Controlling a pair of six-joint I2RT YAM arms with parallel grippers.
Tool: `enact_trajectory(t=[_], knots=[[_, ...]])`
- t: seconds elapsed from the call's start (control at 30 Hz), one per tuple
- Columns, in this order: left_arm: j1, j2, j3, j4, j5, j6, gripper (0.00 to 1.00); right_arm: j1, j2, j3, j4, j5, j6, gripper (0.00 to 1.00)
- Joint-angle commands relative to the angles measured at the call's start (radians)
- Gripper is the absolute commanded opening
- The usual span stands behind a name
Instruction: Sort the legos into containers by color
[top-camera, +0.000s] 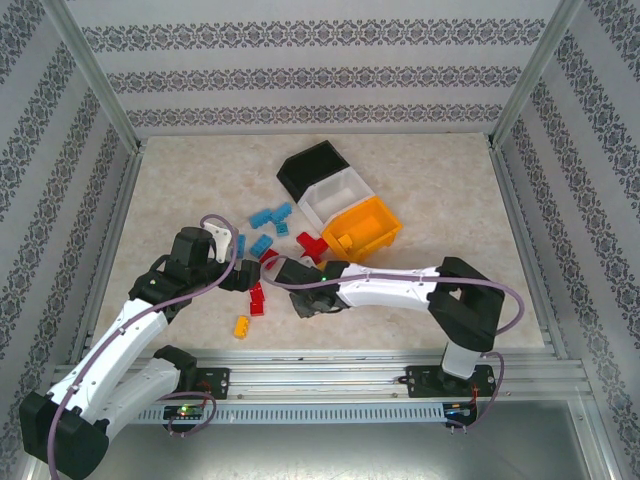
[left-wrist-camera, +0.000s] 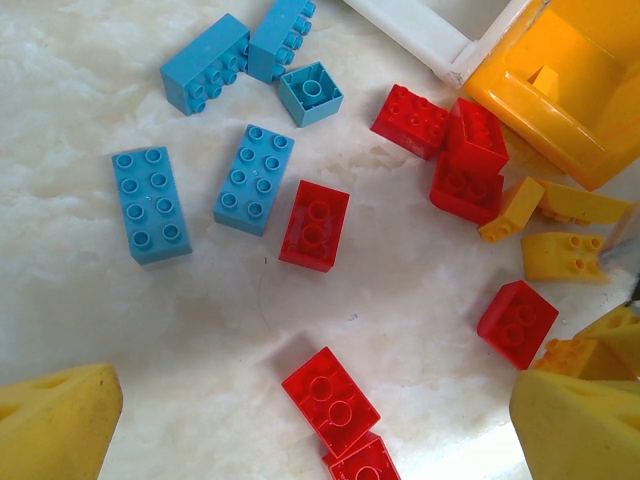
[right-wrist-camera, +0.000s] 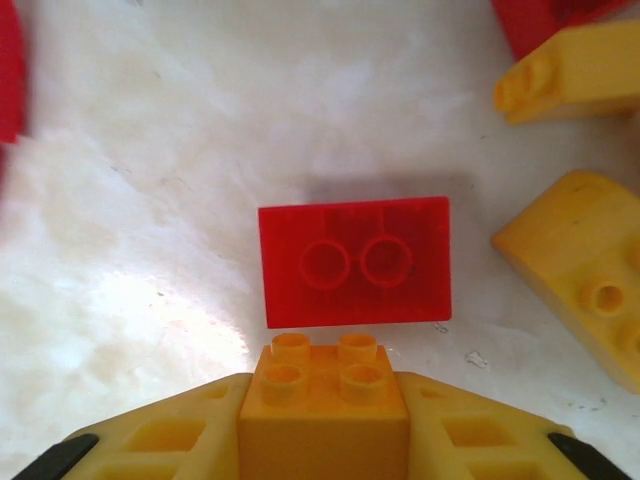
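Observation:
My right gripper (right-wrist-camera: 322, 425) is shut on a yellow four-stud lego (right-wrist-camera: 322, 395), its foam fingers (right-wrist-camera: 160, 440) pressed to both sides. Just beyond it a red lego (right-wrist-camera: 353, 261) lies upside down on the table. My left gripper (left-wrist-camera: 315, 440) hangs open over a pair of red legos (left-wrist-camera: 330, 400), its yellow pads (left-wrist-camera: 50, 425) far apart. Blue legos (left-wrist-camera: 150, 203) and more red ones (left-wrist-camera: 314, 225) are scattered ahead of it. The joined containers are black (top-camera: 312, 168), white (top-camera: 335, 195) and orange-yellow (top-camera: 385, 232). Both grippers meet near the table's centre, left (top-camera: 250, 275) and right (top-camera: 285, 272).
Yellow sloped legos (right-wrist-camera: 580, 270) lie right of my right gripper. A lone yellow lego (top-camera: 241, 326) sits near the front edge. Metal frame rails (top-camera: 110, 230) border the table on both sides. The orange-yellow bin's open front (left-wrist-camera: 580, 90) faces the red pile (left-wrist-camera: 470, 150).

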Motion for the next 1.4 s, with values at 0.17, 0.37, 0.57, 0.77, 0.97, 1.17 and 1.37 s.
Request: enact_trajectory(t=[0.17, 0.37, 0.57, 0.77, 0.97, 1.17, 1.37], knots=[[-0.014, -0.003, 0.024, -0.023, 0.01, 0.02, 1.0, -0.091, -0.155, -0.007, -0.016, 0.011, -0.033, 0.37], [-0.015, -0.001, 0.019, -0.016, 0.026, 0.021, 1.0, -0.225, -0.194, 0.048, -0.044, -0.005, -0.116, 0.37], [-0.014, 0.007, 0.016, -0.008, 0.059, 0.022, 1.0, -0.366, -0.147, 0.111, -0.058, -0.048, -0.191, 0.37], [-0.015, 0.014, 0.014, -0.005, 0.067, 0.021, 1.0, -0.5, -0.067, 0.153, -0.052, -0.092, -0.251, 0.36], [-0.014, 0.019, 0.015, -0.003, 0.069, 0.023, 1.0, -0.581, -0.001, 0.174, -0.035, -0.121, -0.284, 0.36], [-0.014, 0.023, 0.015, -0.004, 0.071, 0.024, 1.0, -0.597, 0.073, 0.215, -0.05, -0.13, -0.308, 0.37], [-0.014, 0.026, 0.013, -0.002, 0.074, 0.024, 1.0, -0.601, 0.111, 0.214, -0.034, -0.133, -0.306, 0.4]])
